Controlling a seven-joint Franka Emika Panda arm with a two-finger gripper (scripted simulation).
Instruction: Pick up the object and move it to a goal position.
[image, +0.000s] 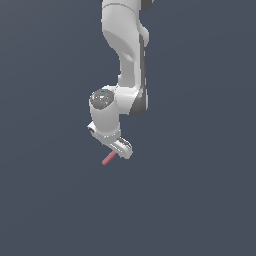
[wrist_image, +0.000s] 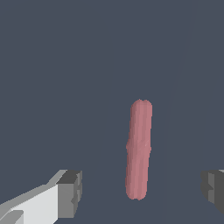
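Observation:
The object is a short, matte pinkish-red rod (image: 108, 159) lying on the flat dark grey ground. In the exterior view it sticks out from under my gripper (image: 120, 151) toward the exterior view's left. In the wrist view the rod (wrist_image: 139, 148) appears lengthwise between my two fingers, closer to one of them. My gripper (wrist_image: 142, 192) is open, with wide gaps between the rod and both dark pads (wrist_image: 70, 193). Neither pad touches the rod. The gripper is well above the ground, with the rod below the pads.
The white arm (image: 127, 60) comes down from the top of the exterior view. A plain dark grey surface (image: 200, 200) spreads all around. No other objects or goal marker show.

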